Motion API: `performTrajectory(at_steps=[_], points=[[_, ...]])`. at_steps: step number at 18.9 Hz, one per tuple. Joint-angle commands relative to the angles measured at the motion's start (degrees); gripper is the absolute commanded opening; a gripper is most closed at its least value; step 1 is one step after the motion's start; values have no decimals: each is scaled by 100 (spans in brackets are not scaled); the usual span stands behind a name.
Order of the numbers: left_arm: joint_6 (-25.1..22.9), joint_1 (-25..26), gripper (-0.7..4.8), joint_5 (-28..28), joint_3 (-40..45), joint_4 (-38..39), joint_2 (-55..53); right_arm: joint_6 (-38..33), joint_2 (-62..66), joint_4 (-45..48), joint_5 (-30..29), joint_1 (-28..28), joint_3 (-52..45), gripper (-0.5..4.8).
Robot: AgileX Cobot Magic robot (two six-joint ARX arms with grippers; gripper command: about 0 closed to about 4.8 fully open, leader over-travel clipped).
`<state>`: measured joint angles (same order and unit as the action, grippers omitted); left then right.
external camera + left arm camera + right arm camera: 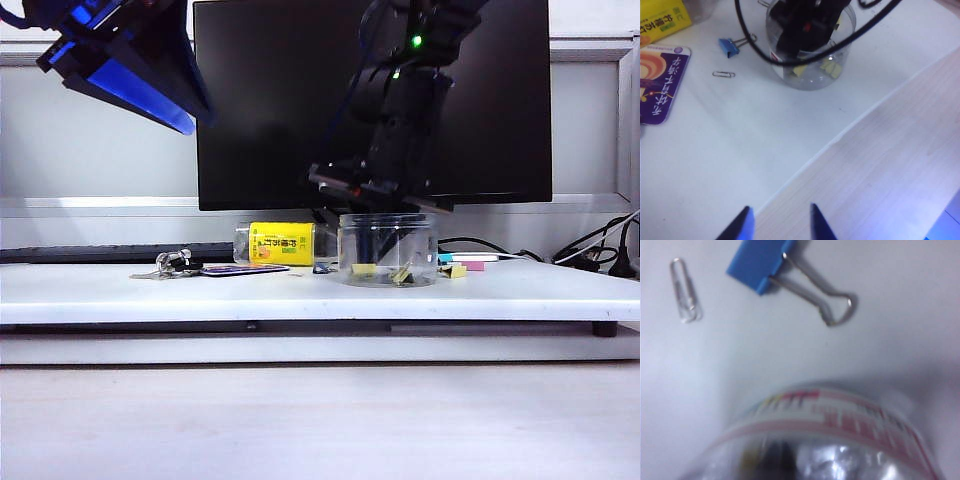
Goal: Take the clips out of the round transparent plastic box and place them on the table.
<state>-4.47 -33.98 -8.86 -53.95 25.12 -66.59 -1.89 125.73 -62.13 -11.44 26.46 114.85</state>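
The round transparent plastic box [350, 245] stands on the white table [300, 295], right of middle. Yellow clips [363, 268] lie on its floor, also seen through its wall [832, 67]. One more yellow clip [456, 270] lies on the table just right of the box. My right gripper [785, 460] reaches down inside the box [840, 420] with its dark fingers together, shut. A yellow smear sits beside them; whether a clip is pinched I cannot tell. My left gripper [780, 206] hangs high at the left [150, 95], open and empty, above the table's front edge.
A lying bottle with a yellow label [282, 243], keys [172, 263] and a purple card [245, 269] sit left of the box. A blue binder clip [760, 265] and a wire paper clip [686, 290] lie near it. Behind stands a monitor [270, 100]; cables [600, 250] trail at the right.
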Motion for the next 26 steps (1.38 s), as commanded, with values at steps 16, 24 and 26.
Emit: performTrajectory(at_steps=[16,24,26], points=[[-2,-4,156,-35,-4,-22,20,-2,-210,70,90,9,37,42],[-7,-4,156,-17,-4,-55,20,-2,-31,114,81,9,37,42],[-7,-4,156,-17,-4,-79,20,-2,4,109,81,9,37,43]])
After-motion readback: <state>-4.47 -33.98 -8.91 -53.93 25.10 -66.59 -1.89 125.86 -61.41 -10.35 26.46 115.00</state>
